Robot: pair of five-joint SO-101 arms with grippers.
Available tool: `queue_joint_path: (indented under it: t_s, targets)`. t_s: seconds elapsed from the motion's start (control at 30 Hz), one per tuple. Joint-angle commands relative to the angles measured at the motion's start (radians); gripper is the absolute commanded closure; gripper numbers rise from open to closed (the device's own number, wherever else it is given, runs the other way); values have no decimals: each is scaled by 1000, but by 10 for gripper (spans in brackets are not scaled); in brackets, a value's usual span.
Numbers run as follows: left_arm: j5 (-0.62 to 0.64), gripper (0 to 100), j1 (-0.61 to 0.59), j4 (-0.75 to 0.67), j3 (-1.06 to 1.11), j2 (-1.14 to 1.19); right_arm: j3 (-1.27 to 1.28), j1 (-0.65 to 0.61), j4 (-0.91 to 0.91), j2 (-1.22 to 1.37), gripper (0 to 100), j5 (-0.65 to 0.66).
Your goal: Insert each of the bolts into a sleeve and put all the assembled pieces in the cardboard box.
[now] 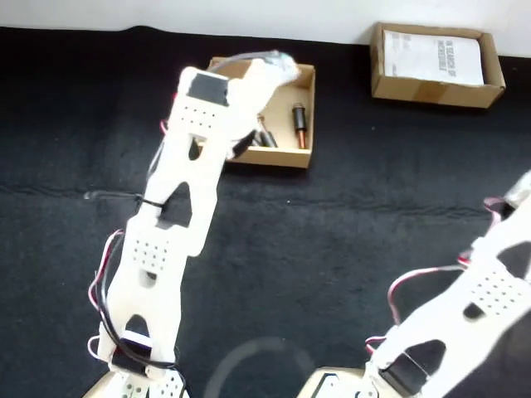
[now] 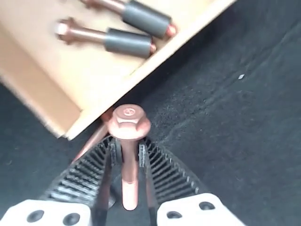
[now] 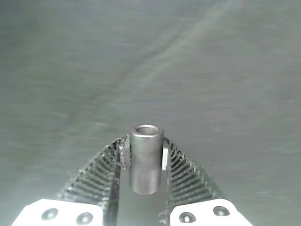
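In the high view the white left arm [image 1: 178,207] is stretching across the black cloth-covered desk [image 1: 332,249], and its wrist is covering the left part of the open brown cardboard box [image 1: 304,159] and hiding its own fingers. Inside the box, one of the assembled pieces [image 1: 299,124], a copper shank in a dark collar, is lying with its long axis running toward the far wall. Others beside it are partly tucked under the wrist.

The left wrist view is showing the left end effector [image 2: 127,143] pinching a copper-coloured hex-flange bolt [image 2: 129,121] by its shank. The bolt's long axis is running along the fingers, with the head poking out past the fingertips, just beside the outer wall of the box [image 2: 84,106] and over the desk. Two assembled pieces [image 2: 127,42] are lying side by side in the box, the upper one cut off by the frame edge. A copper streak beside the head is too unclear to identify.

Further right, a second, shallow cardboard box [image 1: 431,89] is holding a white printed sheet [image 1: 433,56].

The white right arm [image 1: 481,298] is being cut off by the frame edge. The right end effector [image 3: 145,146] is pinching a dark grey metal cylindrical sleeve [image 3: 146,165]. The sleeve's axis is lying along the fingers, with its open bore pointing away from the wrist.
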Motion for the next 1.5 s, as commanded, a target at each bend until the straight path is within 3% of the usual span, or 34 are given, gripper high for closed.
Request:
queue_joint_path:
  t_s: [0.0,0.33,0.73,0.83,1.17,1.47]
  targets:
    - [77,992,-8,8,31,-156,-15,-140,8,-91,991,-135]
    - [114,992,-7,3,490,-536,-186,-404,12,-124,991,-249]
    - [115,992,-8,3,783,-875,-188,-736,13,-506,991,-267]
    - [166,992,-8,3,835,-955,-153,-823,13,-598,991,-265]
    - [184,992,-8,3,924,-1187,567,-1155,10,-1078,991,-232]
    - [178,991,-67,2,1044,-1322,1254,-1288,7,-1405,991,-133]
